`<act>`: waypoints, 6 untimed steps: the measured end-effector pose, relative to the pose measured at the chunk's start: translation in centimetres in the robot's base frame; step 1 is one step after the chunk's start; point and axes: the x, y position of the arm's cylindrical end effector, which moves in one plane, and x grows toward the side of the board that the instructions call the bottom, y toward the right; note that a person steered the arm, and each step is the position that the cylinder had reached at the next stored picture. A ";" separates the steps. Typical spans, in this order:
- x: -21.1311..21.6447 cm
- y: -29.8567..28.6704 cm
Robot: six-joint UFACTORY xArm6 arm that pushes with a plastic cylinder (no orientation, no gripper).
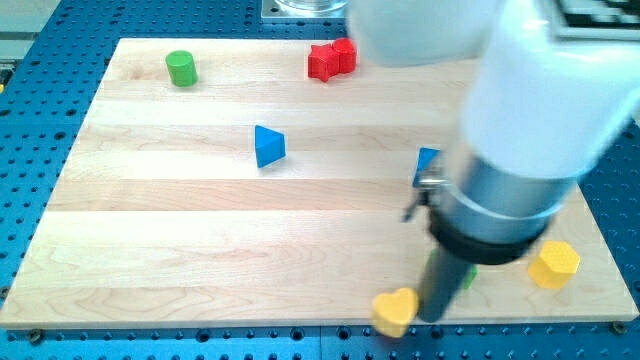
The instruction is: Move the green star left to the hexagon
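The green star [468, 277] is mostly hidden behind the arm; only a sliver of green shows just right of the rod, near the board's bottom right. The yellow hexagon [553, 264] lies to the star's right, by the board's right edge. My tip [431, 318] rests near the board's bottom edge, just left of the star's visible sliver and right beside a yellow heart [394, 310]. I cannot tell whether the tip touches the star.
A green cylinder [180, 68] stands at the view's top left. Two red blocks [330, 59] sit together at top centre. A blue triangle [268, 146] lies mid-board. Another blue block [428, 160] peeks out left of the arm. The arm's bulk covers the upper right.
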 end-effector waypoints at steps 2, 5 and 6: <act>-3.0 -5.2; -3.4 5.4; -5.5 0.9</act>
